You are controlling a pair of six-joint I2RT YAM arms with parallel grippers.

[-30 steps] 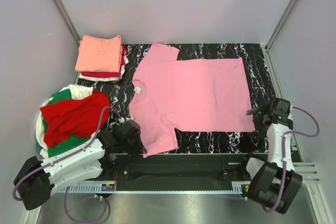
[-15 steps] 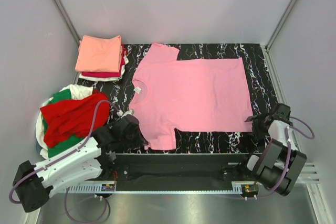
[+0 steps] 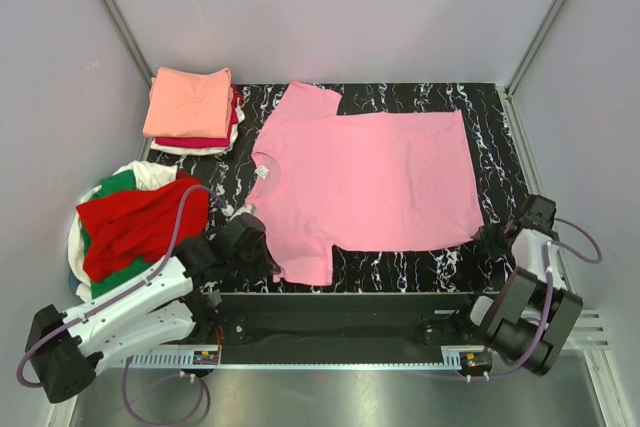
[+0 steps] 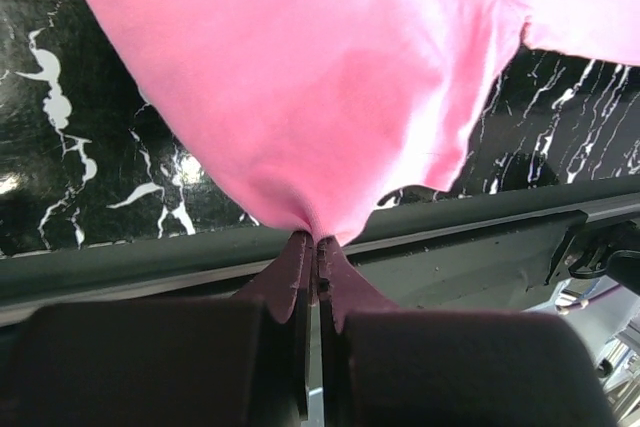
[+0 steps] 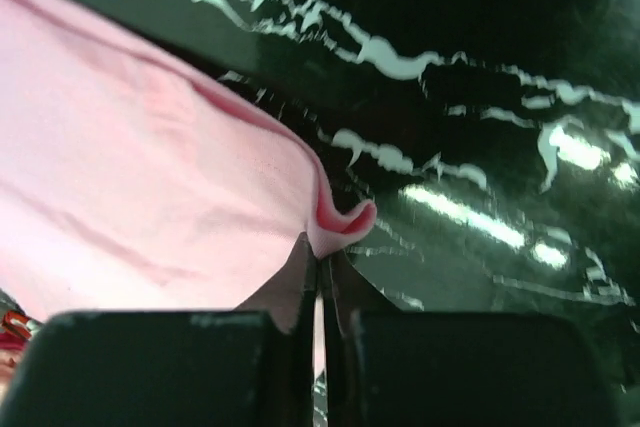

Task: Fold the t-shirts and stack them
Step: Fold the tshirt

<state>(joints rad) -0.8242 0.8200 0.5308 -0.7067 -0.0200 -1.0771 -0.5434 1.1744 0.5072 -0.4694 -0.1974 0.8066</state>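
Observation:
A bubblegum pink t-shirt (image 3: 370,182) lies spread flat on the black marbled table (image 3: 420,97), neck to the left. My left gripper (image 3: 262,259) is shut on its near sleeve (image 4: 330,117), with the cloth bunched between the jaws. My right gripper (image 3: 487,238) is shut on the shirt's near hem corner (image 5: 335,227), which curls up at the jaws. Folded t-shirts (image 3: 192,107) are stacked at the back left, salmon-orange on top. A loose heap of red, green and white t-shirts (image 3: 135,222) sits at the left.
The table's near edge is a dark rail (image 3: 350,302) with both arm bases on its near side. Grey walls enclose the table at the back and sides. Bare black surface (image 3: 500,127) shows to the right of the pink shirt.
My right gripper moved in onto the hem corner and went from open to shut on it. My left gripper stayed shut on the sleeve, shifting slightly.

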